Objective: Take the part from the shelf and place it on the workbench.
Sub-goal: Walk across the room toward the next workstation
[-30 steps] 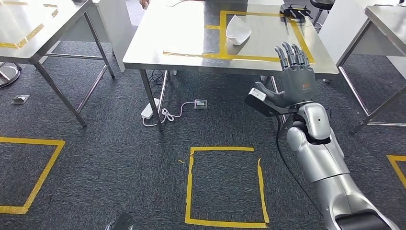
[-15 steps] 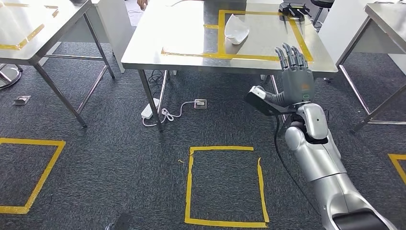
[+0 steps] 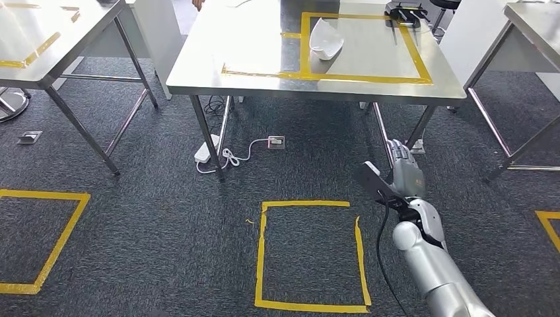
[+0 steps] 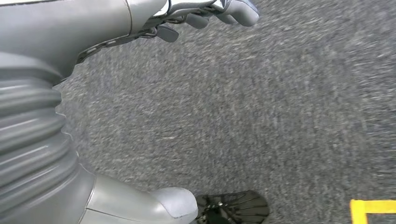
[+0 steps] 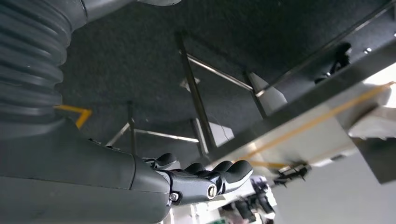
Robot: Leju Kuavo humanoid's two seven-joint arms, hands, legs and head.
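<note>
The white shell-shaped part point(image 3: 326, 39) lies on the steel workbench point(image 3: 251, 46), inside a yellow tape rectangle point(image 3: 360, 46). My right hand point(image 3: 404, 173) hangs low in front of the bench, below its front edge, fingers straight and apart, holding nothing. The right wrist view looks past those fingers point(image 5: 205, 179) at the top of the workbench point(image 5: 299, 116). My left hand point(image 4: 140, 28) hangs over the grey carpet with its thumb well apart from its fingers point(image 4: 210, 14) and nothing between them.
A black device point(image 3: 403, 10) sits at the bench's far right corner. Steel tables stand at left point(image 3: 53, 33) and right point(image 3: 531, 26). A power strip point(image 3: 203, 153) and cable lie under the bench. Yellow tape squares point(image 3: 310, 254) mark the carpet. A person's hand point(image 3: 198, 4) shows at the top edge.
My right arm has dropped from beside the bench's front edge to well below it, the hand empty throughout. The part has stayed on the bench.
</note>
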